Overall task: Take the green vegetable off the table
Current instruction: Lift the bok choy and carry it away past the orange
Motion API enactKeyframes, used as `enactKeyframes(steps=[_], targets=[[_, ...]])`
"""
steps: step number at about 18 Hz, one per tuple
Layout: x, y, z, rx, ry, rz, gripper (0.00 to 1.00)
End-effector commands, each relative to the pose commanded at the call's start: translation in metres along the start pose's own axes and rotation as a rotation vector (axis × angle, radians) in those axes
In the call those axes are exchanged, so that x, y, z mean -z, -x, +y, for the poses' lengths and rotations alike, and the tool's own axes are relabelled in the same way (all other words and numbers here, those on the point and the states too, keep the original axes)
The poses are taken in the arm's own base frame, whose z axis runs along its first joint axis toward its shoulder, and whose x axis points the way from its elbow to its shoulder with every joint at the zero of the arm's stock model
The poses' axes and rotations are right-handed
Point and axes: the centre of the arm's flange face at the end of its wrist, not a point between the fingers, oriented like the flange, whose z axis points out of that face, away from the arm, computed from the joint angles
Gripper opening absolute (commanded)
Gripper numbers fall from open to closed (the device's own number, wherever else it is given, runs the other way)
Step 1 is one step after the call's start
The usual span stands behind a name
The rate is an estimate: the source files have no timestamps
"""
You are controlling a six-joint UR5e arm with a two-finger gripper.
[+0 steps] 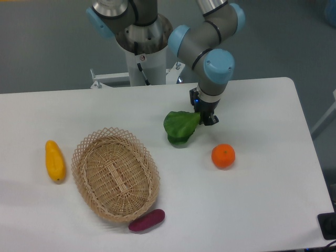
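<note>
The green vegetable (180,127) has broad dark green leaves and lies near the middle of the white table (262,199), with its stem end pointing right. My gripper (206,117) reaches down from above at that stem end. Its dark fingers are closed around the stem, which is mostly hidden between them. The leaves hang to the left of the gripper, at or barely above the tabletop; I cannot tell whether they touch it.
An orange (223,156) sits just right of and in front of the vegetable. A woven basket (115,173) stands at the front left, with a purple vegetable (147,220) by its front rim and a yellow fruit (54,160) to its left. The robot base (142,52) stands behind the table.
</note>
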Motion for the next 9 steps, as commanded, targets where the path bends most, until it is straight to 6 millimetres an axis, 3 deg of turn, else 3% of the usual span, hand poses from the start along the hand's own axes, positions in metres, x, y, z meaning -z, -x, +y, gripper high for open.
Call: enactKeyframes(steps=[9], targets=[[0.070,0.053,0.001,0.069,0.016,-0.090,0.21]])
